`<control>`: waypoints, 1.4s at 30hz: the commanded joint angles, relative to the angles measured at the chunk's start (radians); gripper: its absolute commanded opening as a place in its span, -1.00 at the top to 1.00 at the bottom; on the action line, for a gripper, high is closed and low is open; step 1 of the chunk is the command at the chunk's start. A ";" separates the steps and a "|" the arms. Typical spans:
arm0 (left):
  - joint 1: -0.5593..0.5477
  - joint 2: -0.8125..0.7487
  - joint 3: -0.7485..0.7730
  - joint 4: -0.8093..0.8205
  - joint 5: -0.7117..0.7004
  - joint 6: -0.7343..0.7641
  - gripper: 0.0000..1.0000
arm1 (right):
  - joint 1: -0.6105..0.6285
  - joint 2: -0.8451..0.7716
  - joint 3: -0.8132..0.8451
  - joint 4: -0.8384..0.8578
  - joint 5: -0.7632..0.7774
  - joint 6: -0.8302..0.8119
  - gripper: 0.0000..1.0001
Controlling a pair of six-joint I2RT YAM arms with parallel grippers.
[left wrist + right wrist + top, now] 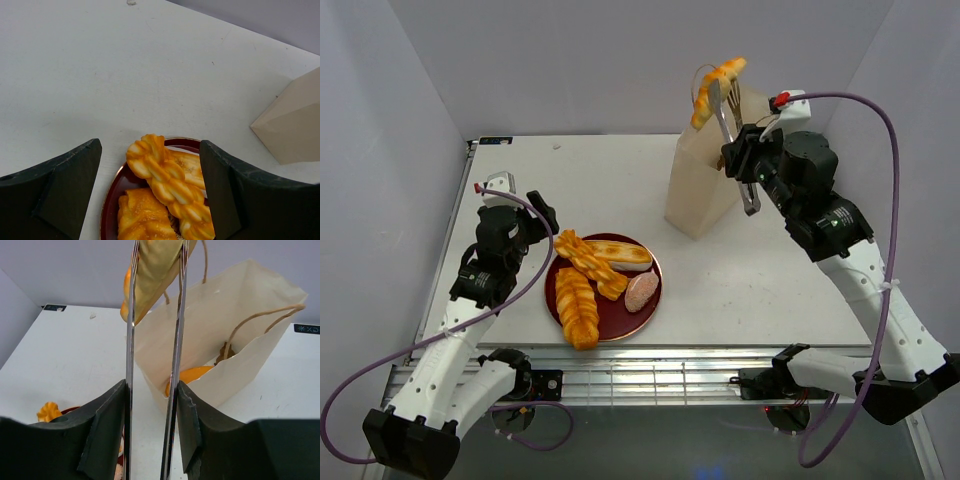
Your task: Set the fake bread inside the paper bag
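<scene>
fake bread (719,84) pinched in tongs (732,120) above paper bag (705,190); right gripper (743,153) squeezes tongs, left gripper (150,144) gapes over plate (625,322).

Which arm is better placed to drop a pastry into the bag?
Right: right fingers clamp tongs holding a braided pastry above the bag; left fingers hang open by the plate.

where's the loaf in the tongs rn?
Top view, far right: the braided loaf is pinched in the tongs held by the right gripper, above the open top of the paper bag.
</scene>
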 commanded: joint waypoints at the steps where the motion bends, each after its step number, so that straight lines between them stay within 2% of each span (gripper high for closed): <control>1: -0.004 -0.019 -0.004 0.016 0.015 -0.001 -0.79 | -0.069 0.011 0.062 0.078 -0.116 -0.027 0.05; 7: -0.004 -0.027 -0.005 0.017 0.017 -0.001 -0.79 | -0.156 0.068 0.064 0.069 -0.202 -0.045 0.03; 19: -0.006 -0.033 -0.002 0.017 0.029 -0.001 -0.79 | -0.270 0.151 0.164 0.023 -0.257 -0.079 -0.04; 27: -0.006 -0.033 -0.003 0.017 0.031 -0.001 -0.79 | -0.333 0.178 0.167 0.020 -0.286 -0.065 -0.04; 32: -0.006 -0.035 -0.005 0.017 0.032 -0.001 -0.79 | -0.342 0.189 0.173 0.020 -0.297 -0.056 -0.04; 42: -0.006 -0.032 -0.004 0.017 0.027 0.000 -0.79 | -0.342 0.113 0.150 0.033 -0.484 -0.062 -0.06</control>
